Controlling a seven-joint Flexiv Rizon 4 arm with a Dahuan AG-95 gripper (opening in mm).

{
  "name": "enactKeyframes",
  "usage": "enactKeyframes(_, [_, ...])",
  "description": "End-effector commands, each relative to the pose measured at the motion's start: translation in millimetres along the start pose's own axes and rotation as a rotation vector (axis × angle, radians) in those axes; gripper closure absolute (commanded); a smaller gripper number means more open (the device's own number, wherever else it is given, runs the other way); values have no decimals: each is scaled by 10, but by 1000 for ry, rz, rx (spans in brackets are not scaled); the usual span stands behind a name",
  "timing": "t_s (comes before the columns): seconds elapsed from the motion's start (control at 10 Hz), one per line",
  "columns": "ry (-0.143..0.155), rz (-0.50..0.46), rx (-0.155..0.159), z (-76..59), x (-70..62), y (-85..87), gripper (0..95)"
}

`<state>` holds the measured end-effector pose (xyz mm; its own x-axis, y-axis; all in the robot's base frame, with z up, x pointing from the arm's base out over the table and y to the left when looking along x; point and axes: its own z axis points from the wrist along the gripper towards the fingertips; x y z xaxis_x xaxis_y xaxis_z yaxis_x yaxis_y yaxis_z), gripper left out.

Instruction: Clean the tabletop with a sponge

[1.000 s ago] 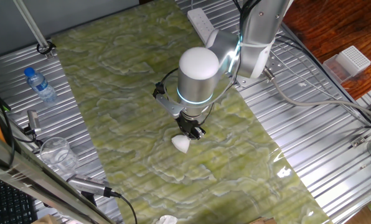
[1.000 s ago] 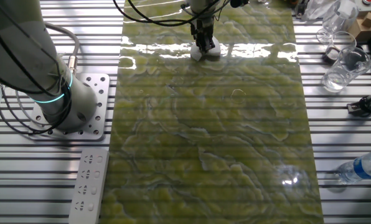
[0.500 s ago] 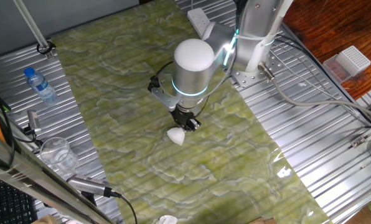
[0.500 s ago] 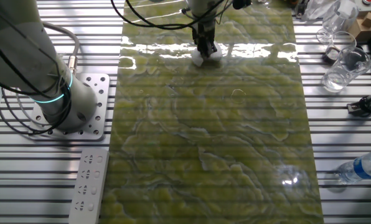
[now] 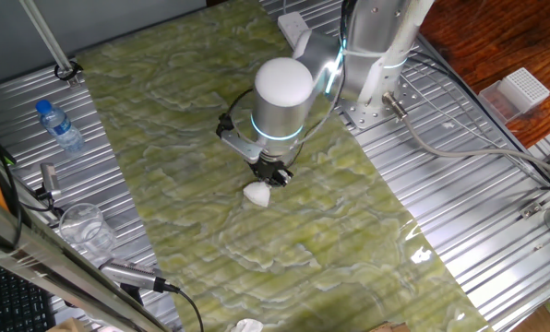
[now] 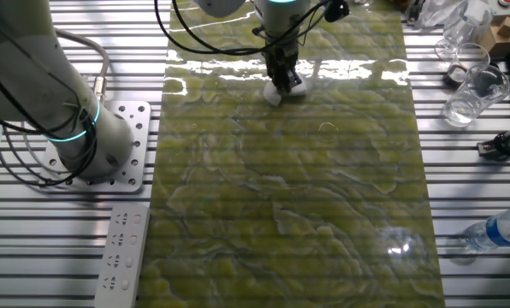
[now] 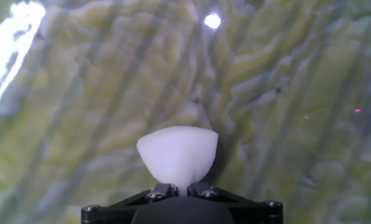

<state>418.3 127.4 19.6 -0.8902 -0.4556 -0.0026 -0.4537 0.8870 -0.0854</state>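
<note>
The tabletop [image 5: 192,120] is a long glossy green-yellow marbled sheet; it also shows in the other fixed view [image 6: 323,214] and fills the hand view [image 7: 285,93]. My gripper [image 5: 269,175] is shut on the sponge [image 5: 257,194], a small white soft block pinched between the fingers and pressed down on the sheet near its middle. The other fixed view shows the gripper [image 6: 281,75] and the sponge [image 6: 282,88] near the sheet's far end. In the hand view the sponge [image 7: 177,152] bulges out just ahead of the gripper [image 7: 180,188].
A water bottle [image 5: 59,126], a clear cup [image 5: 83,226] and cables lie on the ribbed metal panel at left. A power strip [image 5: 298,32] lies near the arm's base. A white perforated box [image 5: 521,90] sits at right. A white scrap [image 5: 245,326] lies at the front edge.
My gripper has slid the sponge across the sheet, to the left and slightly up in one fixed view, and nearer the camera in the other fixed view. It has stayed shut on the sponge.
</note>
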Motion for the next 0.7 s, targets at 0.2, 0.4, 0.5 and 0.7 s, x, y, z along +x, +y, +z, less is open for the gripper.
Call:
enactKeyframes(0.2, [1, 10, 21, 15, 6, -156, 950])
enactKeyframes(0.4, [6, 11, 33, 47, -31, -175, 950])
enactKeyframes(0.5, [5, 3, 36, 52, -40, -180, 950])
enactKeyframes(0.7, [3, -30, 31, 54, -93, -210, 950])
